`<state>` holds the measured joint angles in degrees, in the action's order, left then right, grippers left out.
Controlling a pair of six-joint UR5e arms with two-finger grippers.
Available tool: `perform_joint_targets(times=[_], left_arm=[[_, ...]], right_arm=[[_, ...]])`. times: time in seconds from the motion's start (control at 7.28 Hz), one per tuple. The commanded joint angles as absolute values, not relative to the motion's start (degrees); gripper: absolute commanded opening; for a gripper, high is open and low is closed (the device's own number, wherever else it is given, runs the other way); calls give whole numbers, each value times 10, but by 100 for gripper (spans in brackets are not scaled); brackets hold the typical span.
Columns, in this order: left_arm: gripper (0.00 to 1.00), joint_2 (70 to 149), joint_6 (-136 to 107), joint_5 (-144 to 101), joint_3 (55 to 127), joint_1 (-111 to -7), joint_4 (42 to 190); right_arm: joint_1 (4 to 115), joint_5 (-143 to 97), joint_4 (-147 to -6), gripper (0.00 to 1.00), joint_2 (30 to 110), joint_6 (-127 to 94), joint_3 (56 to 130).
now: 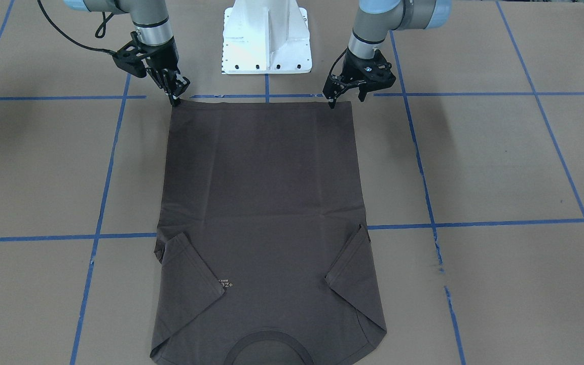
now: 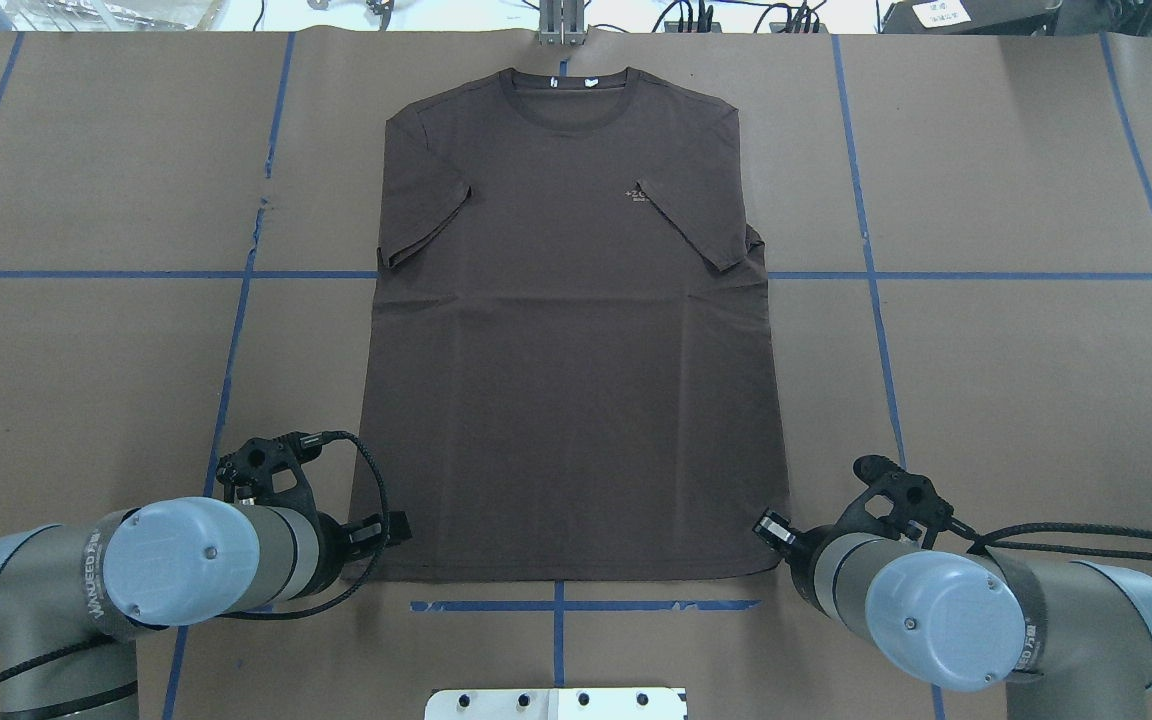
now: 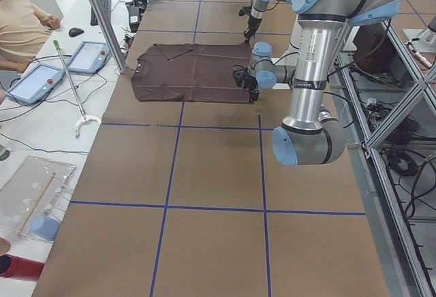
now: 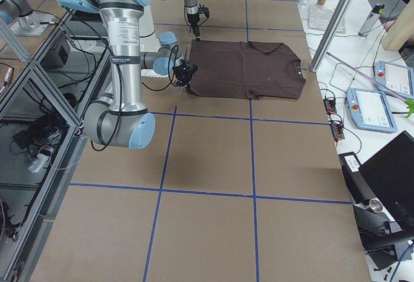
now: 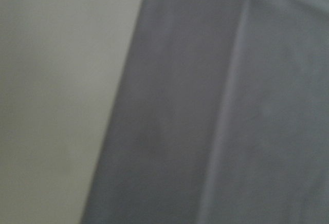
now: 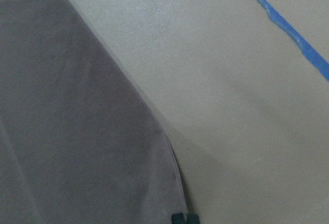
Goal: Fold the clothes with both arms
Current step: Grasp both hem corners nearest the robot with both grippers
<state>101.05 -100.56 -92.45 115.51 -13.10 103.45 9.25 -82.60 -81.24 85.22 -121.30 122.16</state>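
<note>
You had one T-shirt [image 2: 566, 350] on one desk [image 2: 986, 350]. Two arms: left arm [image 2: 186, 565], right arm [image 2: 936, 610]. Two pincers: left pincer [image 1: 348, 100], right pincer [image 1: 176, 99]. One white pedestal [image 1: 266, 38]. Two pendants: near pendant [image 3: 34, 82], far pendant [image 3: 87, 57]. One person [image 3: 24, 24].

Robotics laboratory. Indicators: brown-paper-covered worktop [image 3: 218, 167] gridded with blue tape lines [image 2: 86, 272]; left silver-grey tubular robot arm [image 2: 186, 560] and right arm [image 2: 946, 610] flanking a white metal pedestal [image 1: 266, 38]; grey control pendant with red button [image 3: 33, 82] on a white side bench [image 3: 27, 127]; aluminium frame post [image 3: 103, 18].
</note>
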Motion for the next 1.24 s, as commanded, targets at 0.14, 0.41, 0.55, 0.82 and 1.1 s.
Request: perform_joint_targets(times=[0.14,0.41,0.55,0.82,1.1], left_arm=[[100,1005,-1027,-913,1153,-111,1034],[90,1006,-1027,-914,1151,-111,1034],[86,1006,-1027,-914,1149,-110,1034],[82,1008,-1027,-915,1145,-110,1034],[77,1010,-1027,-917,1140,-108,1035]], right_arm=[[93,-826,-812,0,853,-1213,1223],[93,-826,-813,0,853,-1213,1223],[94,-825,-812,0,853,-1213,1223],[94,-825,-813,0,853,-1213,1223],[94,-825,-813,0,853,-1213,1223]])
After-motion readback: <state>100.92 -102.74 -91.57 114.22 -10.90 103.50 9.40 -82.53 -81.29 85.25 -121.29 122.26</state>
